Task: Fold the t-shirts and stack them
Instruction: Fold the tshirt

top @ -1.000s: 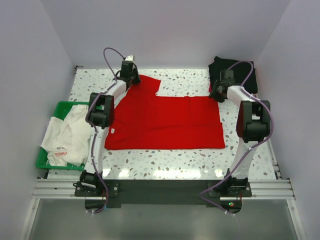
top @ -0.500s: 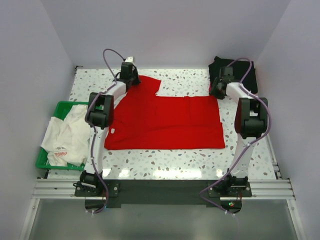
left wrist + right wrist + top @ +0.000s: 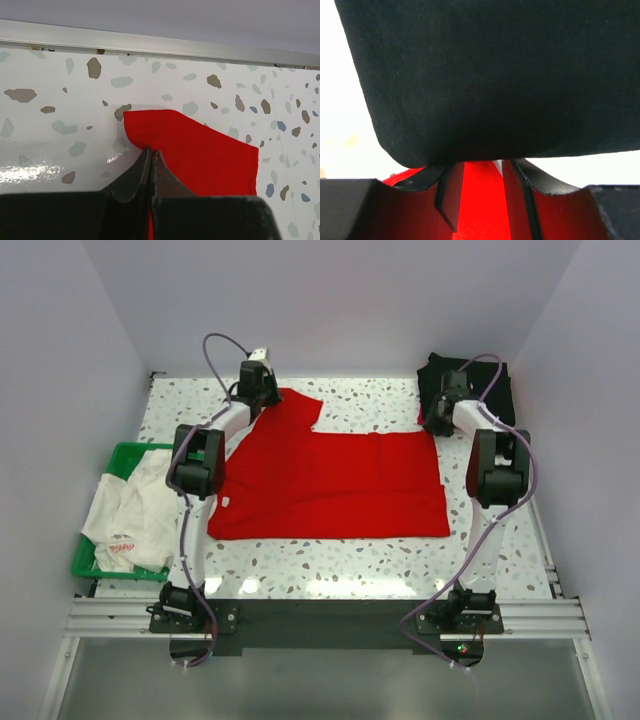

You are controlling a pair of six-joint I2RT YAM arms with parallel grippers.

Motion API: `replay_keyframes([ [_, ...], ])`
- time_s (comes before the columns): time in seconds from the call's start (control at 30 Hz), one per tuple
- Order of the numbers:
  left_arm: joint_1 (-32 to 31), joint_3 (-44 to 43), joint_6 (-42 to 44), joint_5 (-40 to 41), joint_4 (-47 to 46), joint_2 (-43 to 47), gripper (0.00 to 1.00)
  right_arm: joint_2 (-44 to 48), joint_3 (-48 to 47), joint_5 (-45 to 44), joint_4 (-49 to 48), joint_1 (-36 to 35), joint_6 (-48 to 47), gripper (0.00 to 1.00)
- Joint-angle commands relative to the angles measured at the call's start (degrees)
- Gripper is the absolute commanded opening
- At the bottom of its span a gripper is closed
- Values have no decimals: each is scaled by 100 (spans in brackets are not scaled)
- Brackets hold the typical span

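Observation:
The red t-shirt (image 3: 330, 480) lies spread flat in the middle of the table. My left gripper (image 3: 266, 398) is at its far left sleeve. In the left wrist view the gripper (image 3: 151, 151) is shut, pinching the edge of the red cloth (image 3: 200, 155). My right gripper (image 3: 434, 416) is at the shirt's far right corner, beside the black folded t-shirts (image 3: 432, 370). In the right wrist view the gripper (image 3: 479, 170) stands open with red cloth (image 3: 480, 200) in the gap, and the black cloth (image 3: 495, 75) fills the view just ahead.
A white t-shirt with small red print (image 3: 140, 505) hangs over a green basket (image 3: 120, 455) at the left edge. A metal rail (image 3: 150, 42) runs along the table's far edge, just past the left gripper. Walls close in on three sides.
The left gripper has closed on the sleeve's edge. The right arm has reached farther back, bringing its gripper up against the black stack.

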State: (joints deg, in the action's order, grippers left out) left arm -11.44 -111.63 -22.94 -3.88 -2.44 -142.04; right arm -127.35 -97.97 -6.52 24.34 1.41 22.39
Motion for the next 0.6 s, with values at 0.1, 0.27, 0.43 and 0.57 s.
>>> replay_keyframes([
  [0.1, -16, 19, 97, -157, -415, 387, 0, -88, -126, 55, 63, 0, -60, 39],
  [0.27, 2, 19, 97, -175, -433, 422, 0, -132, -117, 108, 44, 0, -16, 32],
  [0.43, 54, 10, 53, -218, -442, 528, 0, -80, -152, 99, 89, 0, -7, 18],
  [0.57, 72, -86, 96, -262, -389, 572, 0, -36, -222, 99, 150, 0, -7, 8],
])
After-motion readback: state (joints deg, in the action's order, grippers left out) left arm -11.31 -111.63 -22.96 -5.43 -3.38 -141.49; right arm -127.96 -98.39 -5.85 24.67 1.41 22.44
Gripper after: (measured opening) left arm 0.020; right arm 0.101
